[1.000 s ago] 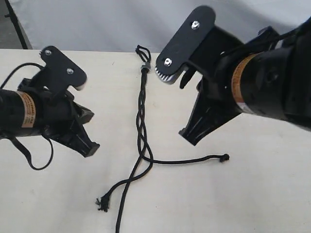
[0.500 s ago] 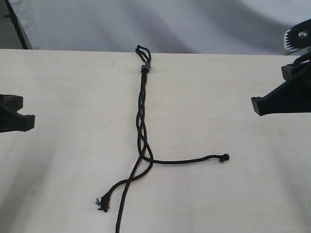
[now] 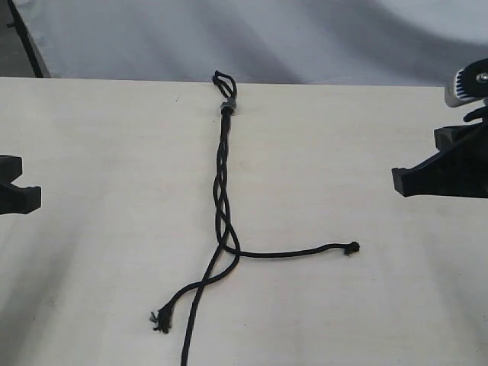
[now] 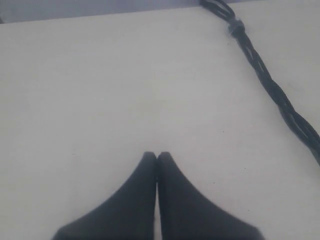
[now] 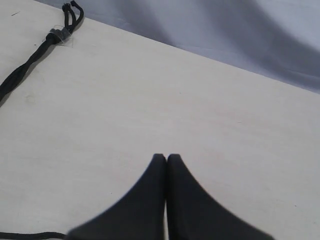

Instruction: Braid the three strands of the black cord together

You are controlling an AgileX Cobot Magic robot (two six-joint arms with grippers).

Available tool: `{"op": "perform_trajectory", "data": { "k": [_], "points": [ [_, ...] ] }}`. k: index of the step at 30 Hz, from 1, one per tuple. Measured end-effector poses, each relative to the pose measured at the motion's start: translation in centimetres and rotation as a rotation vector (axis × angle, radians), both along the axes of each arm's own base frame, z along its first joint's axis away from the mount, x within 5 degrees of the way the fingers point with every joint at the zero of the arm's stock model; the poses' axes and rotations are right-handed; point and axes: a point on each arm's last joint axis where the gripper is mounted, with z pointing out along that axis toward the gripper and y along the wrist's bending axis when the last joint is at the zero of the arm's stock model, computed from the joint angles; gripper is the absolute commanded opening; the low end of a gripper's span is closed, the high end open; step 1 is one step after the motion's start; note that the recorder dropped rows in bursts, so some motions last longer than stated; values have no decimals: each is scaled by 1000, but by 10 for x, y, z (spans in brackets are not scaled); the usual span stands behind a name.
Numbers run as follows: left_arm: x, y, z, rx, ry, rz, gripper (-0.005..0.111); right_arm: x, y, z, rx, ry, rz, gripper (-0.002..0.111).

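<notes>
Now, both pairs of jaws pressed shut, empty. Black cord (image 3: 222, 171) lies mid table (image 3: 91, 152), part-braided; three strands (image 3: 290, 254) splay loose: limp, light, probably best pinched near knotted ends.

One strand (image 3: 185, 343) cut by bottom edge, left end effector (image 3: 30, 200) and right end effector (image 3: 400, 181) cropped at sides

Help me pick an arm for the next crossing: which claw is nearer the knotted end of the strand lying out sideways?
Right. The right claw sits up and right of that strand end; the left claw is at the far left edge, beyond the braided cord.
</notes>
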Motion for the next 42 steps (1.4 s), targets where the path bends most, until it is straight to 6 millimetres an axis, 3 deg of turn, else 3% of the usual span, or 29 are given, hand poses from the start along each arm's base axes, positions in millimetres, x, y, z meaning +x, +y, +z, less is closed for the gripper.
{"op": "perform_trajectory", "data": {
  "k": [27,32,37,42],
  "points": [
    [-3,0,3,-1,-18,0,1,0,1,0,6,0,8,0],
    [-37,2,19,21,-183,-11,1,0,1,0,6,0,8,0],
    [-85,4,44,31,-480,-12,1,0,1,0,7,0,10,0],
    [-119,5,62,23,-710,-9,1,0,1,0,7,0,10,0]
  ]
}}
